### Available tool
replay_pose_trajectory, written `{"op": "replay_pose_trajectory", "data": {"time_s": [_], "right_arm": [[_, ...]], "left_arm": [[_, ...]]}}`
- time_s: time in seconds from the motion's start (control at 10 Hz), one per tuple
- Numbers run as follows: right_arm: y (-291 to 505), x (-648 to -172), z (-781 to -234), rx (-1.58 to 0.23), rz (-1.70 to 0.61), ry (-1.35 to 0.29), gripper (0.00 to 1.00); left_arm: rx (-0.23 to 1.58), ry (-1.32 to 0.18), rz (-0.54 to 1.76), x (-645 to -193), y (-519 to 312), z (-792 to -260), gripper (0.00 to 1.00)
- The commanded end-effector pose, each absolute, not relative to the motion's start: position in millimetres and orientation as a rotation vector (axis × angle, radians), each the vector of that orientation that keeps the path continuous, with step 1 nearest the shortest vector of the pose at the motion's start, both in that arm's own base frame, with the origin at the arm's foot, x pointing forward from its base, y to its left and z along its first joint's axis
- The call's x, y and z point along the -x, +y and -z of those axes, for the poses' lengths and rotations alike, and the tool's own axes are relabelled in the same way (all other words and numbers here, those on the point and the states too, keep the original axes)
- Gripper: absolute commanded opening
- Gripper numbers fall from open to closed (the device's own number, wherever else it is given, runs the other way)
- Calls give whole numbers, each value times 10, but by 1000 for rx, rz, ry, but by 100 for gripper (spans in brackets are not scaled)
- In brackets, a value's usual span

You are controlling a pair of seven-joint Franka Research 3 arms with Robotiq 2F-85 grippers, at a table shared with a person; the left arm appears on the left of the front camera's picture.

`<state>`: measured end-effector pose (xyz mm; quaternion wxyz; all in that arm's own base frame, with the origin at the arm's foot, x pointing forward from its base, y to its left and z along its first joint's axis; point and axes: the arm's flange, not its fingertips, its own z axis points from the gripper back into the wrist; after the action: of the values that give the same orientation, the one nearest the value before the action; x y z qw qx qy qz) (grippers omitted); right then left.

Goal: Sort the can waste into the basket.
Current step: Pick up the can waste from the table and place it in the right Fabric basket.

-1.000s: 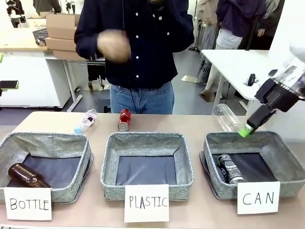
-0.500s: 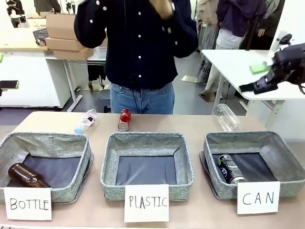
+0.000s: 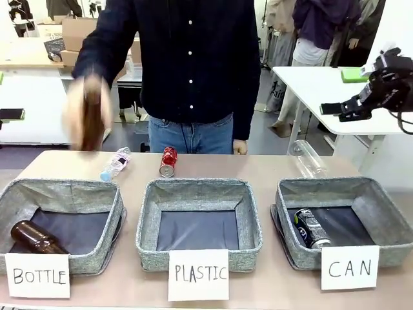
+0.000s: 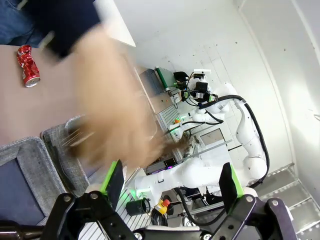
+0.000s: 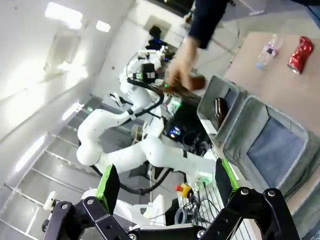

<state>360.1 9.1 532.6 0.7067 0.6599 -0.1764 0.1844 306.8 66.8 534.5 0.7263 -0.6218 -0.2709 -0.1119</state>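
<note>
The can waste consists of two items. The red can (image 3: 168, 162) lies on the bare table (image 3: 271, 169), outside all baskets, just beyond the 12 o'clock wall of the PLASTIC basket (image 3: 147, 219). The black can (image 3: 312, 228) lies on its side on the dark floor of the CAN basket (image 3: 284, 208), toward that basket's 9 o'clock wall. The CAN basket stands at 3 o'clock of the PLASTIC basket, and its white card (image 3: 350, 267) leans on its 6 o'clock wall.

The right gripper (image 3: 345, 92) is raised high above the table, at 12 o'clock of the CAN basket. Its fingers are spread and nothing is between them. In the left wrist view, the left gripper (image 4: 171, 182) is likewise spread wide and empty.

The BOTTLE basket (image 3: 118, 213) stands at 9 o'clock of the PLASTIC basket and contains one brown glass bottle (image 3: 35, 237). A small clear plastic bottle (image 3: 116, 163) lies at 9 o'clock of the red can, and a larger clear bottle (image 3: 308, 158) lies at 12 o'clock of the CAN basket.

The person's hand (image 3: 87, 116), motion-blurred, holds a brown bottle-like item above the 12 o'clock side of the BOTTLE basket. The other hand (image 3: 240, 147) hangs at the far table edge.
</note>
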Motion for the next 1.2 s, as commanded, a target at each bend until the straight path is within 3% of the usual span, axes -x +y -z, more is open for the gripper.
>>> {"op": "replay_pose_trajectory", "data": {"time_s": [0.0, 1.1], "right_arm": [[35, -3585, -5386, -1448, -439, -390, 100], [35, -3585, -5386, -1448, -439, -390, 100]], "left_arm": [[1387, -621, 265, -3084, 659, -5360, 100], [1371, -597, 247, -3068, 667, -5345, 100]]}}
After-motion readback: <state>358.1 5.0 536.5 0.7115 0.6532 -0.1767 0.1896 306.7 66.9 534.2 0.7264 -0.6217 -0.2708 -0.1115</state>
